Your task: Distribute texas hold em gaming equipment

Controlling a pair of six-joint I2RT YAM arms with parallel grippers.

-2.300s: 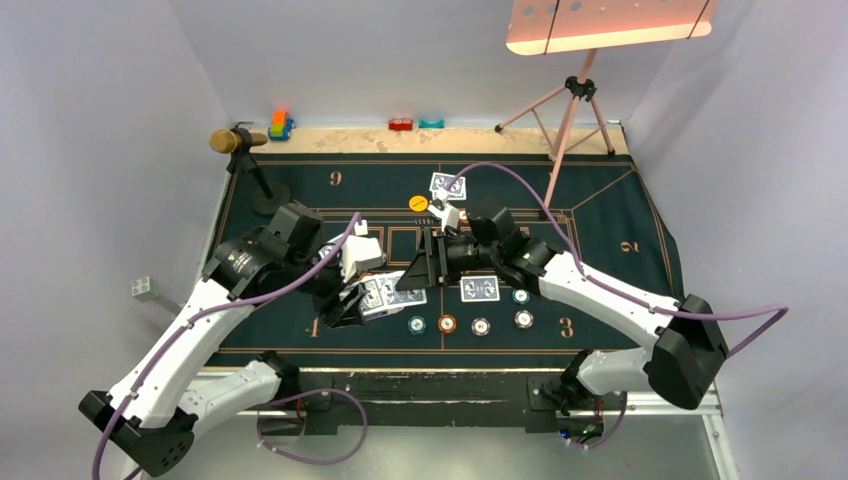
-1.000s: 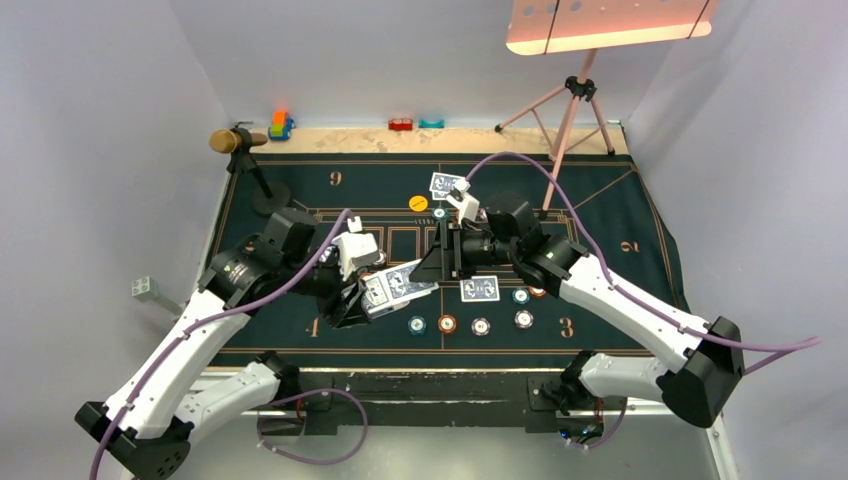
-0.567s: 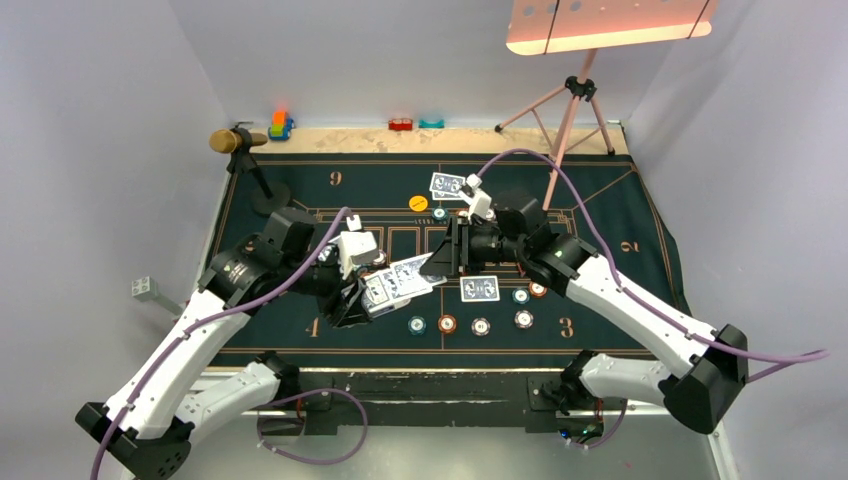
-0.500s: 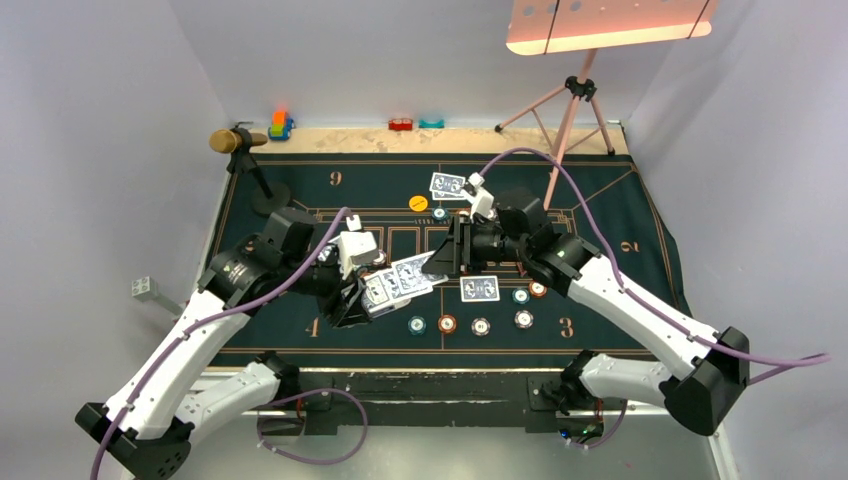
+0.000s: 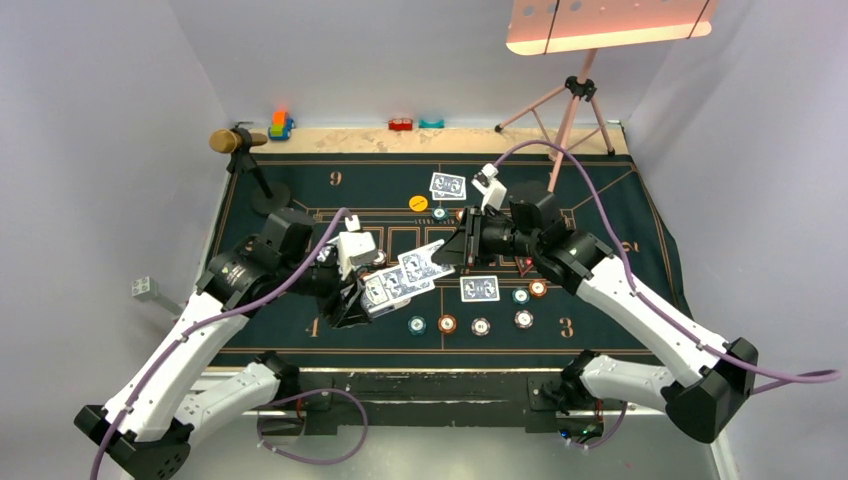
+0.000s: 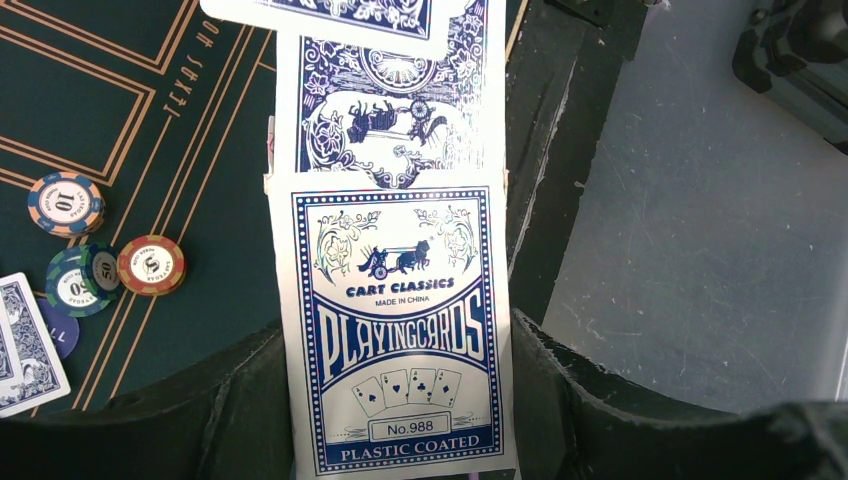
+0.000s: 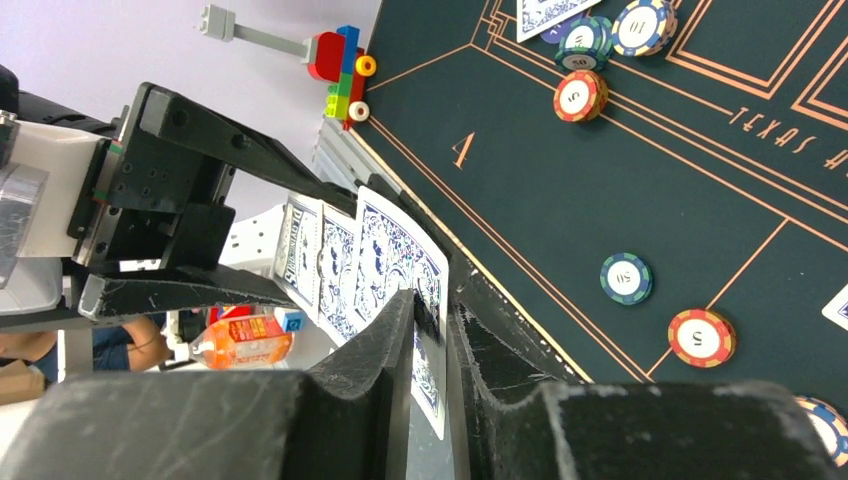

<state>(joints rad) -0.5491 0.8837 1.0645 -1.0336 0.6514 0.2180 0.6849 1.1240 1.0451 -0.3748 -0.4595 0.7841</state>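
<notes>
Left claw (image 5: pixel 362 298) clamps fanned blue-backed plastic playing cards (image 6: pixel 395 330) above bench (image 5: pixel 340 140); right claw (image 7: pixel 430 322) pinches outermost card (image 5: pixel 425 262) by its edge. Risk: neighbouring cards drag out too and spill if they cling.

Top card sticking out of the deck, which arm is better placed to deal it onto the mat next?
Right. The right gripper pinches the top card, while the left gripper is occupied clamping the deck.

You have a blue-backed pack of cards (image 6: pixel 400 350) held up off the mat (image 5: pixel 380 185), some fanned out. The end card (image 5: pixel 428 262) is pinched at its tip. A second card (image 5: pixel 479 288) lies flat, back up, near four round chips (image 5: pixel 447 323) in a row.
</notes>
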